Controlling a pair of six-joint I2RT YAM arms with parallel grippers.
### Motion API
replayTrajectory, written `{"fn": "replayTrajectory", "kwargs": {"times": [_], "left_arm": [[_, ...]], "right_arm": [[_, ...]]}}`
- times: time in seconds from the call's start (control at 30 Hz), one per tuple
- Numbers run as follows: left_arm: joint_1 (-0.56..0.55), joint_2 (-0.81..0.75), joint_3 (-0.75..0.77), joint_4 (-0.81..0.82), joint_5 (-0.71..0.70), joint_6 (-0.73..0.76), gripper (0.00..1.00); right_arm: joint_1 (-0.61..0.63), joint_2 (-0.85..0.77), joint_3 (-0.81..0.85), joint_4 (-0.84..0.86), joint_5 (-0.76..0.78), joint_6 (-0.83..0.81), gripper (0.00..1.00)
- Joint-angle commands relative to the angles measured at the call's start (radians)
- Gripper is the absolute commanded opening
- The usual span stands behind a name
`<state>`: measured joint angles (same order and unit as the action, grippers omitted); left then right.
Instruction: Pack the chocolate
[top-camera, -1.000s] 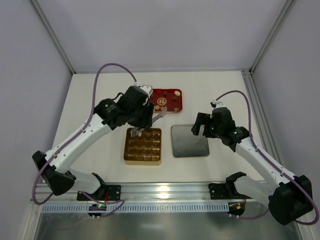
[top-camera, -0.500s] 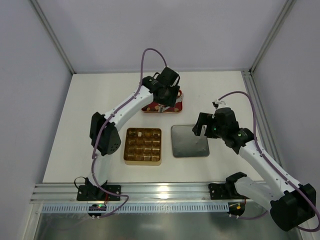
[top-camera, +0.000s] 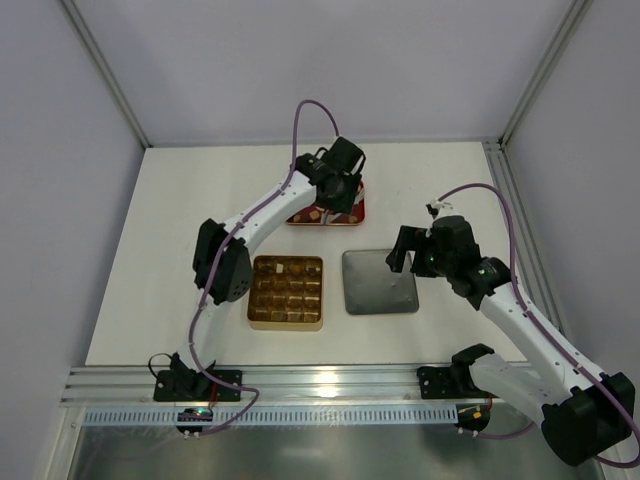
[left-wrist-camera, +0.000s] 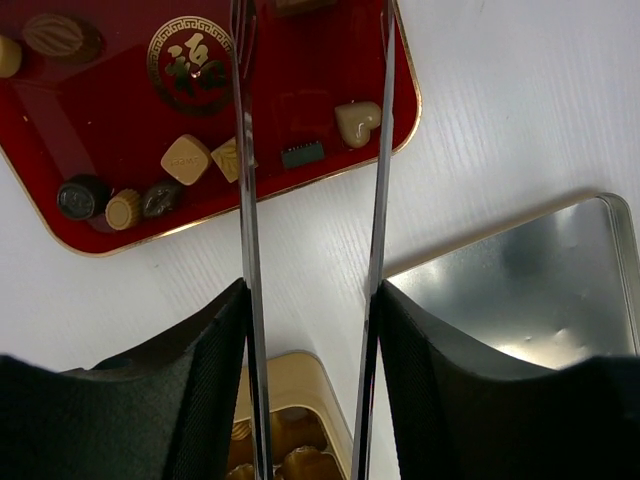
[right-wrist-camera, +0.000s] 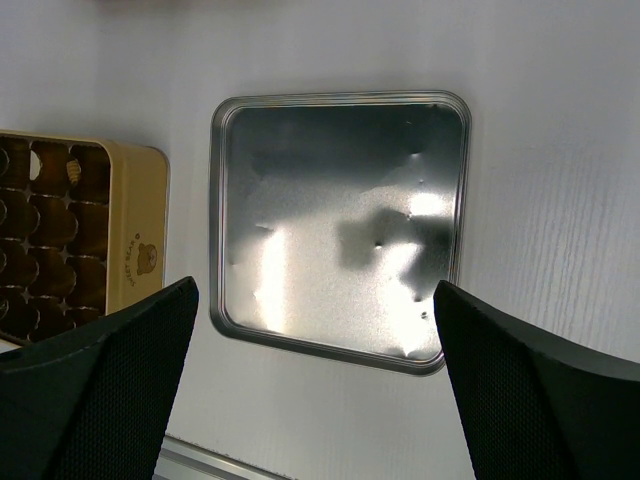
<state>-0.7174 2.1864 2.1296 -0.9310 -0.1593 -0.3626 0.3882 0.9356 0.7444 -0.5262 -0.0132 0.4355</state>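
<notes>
Hanging over the chocolate (left-wrist-camera: 186, 158), the left hand (left-wrist-camera: 312, 20) shows cropped tips.

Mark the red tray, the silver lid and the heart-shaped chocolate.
red tray (left-wrist-camera: 100, 110): left wrist view, bare red floor in its left part.
silver lid (right-wrist-camera: 340, 230): right wrist view, middle of its shiny face.
heart-shaped chocolate (left-wrist-camera: 358, 122): left wrist view, centre of its top.

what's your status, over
Left pincer open above red tray, empty. Right pincer open over silver lid. Chocolates loose on tray. Nothing in the way.
</notes>
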Motion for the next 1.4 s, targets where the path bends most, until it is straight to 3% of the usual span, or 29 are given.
{"fn": "replayTrajectory", "kwargs": {"times": [0.0,0.5,1.37], "left_arm": [[0.006,0.024,0.044,0.044,-0.039,-0.01,0.51],[0.007,0.088,0.061,0.08,-0.049,-0.064,0.44],[0.007,-0.004,0.089,0.021,-0.068,-0.036,0.33]], "right_arm": [[-0.006,-0.015,0.016,0.008,0.009,-0.017,1.0],[-0.009,-0.037,0.009,-0.006,0.047,-0.027,1.0],[-0.009,-0.032,0.012,-0.001,0.05,-0.024,1.0]]}}
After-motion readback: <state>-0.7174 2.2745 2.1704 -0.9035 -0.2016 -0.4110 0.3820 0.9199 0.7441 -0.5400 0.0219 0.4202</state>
